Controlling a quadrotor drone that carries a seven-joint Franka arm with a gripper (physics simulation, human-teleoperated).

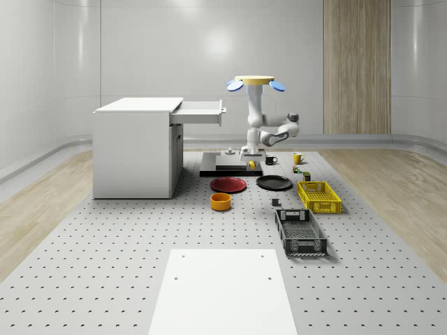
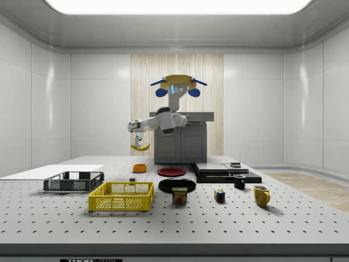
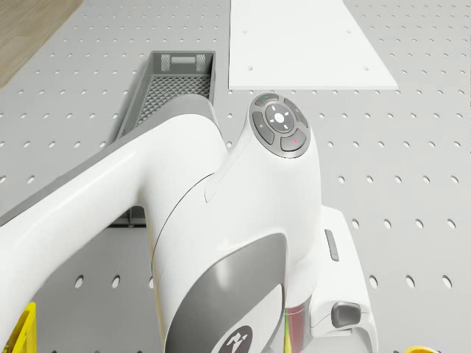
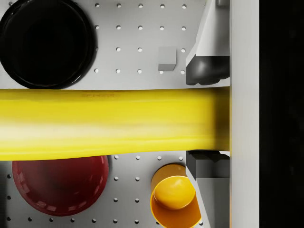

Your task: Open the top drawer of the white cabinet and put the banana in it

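Note:
The white cabinet (image 1: 133, 150) stands at the whole-scene view's left with its top drawer (image 1: 200, 113) pulled out. The drone (image 1: 255, 82) hovers right of the drawer, in front of the black platform (image 1: 230, 165). Its arm hangs down, and the gripper (image 1: 251, 159) is shut on the yellow banana (image 1: 251, 165), held in the air above the table. In the side view the banana (image 2: 140, 147) hangs below the gripper (image 2: 139, 136), left of the cabinet (image 2: 180, 139). The wrist view has the banana (image 4: 114, 123) lying crosswise between the two fingers (image 4: 206, 66).
A red plate (image 1: 229, 184), black plate (image 1: 274, 182) and orange bowl (image 1: 221, 202) lie in front of the platform. A yellow basket (image 1: 319, 196) and grey basket (image 1: 300, 232) stand to the right. Two mugs (image 1: 297, 158) sit behind. A white board (image 1: 223, 289) lies nearest.

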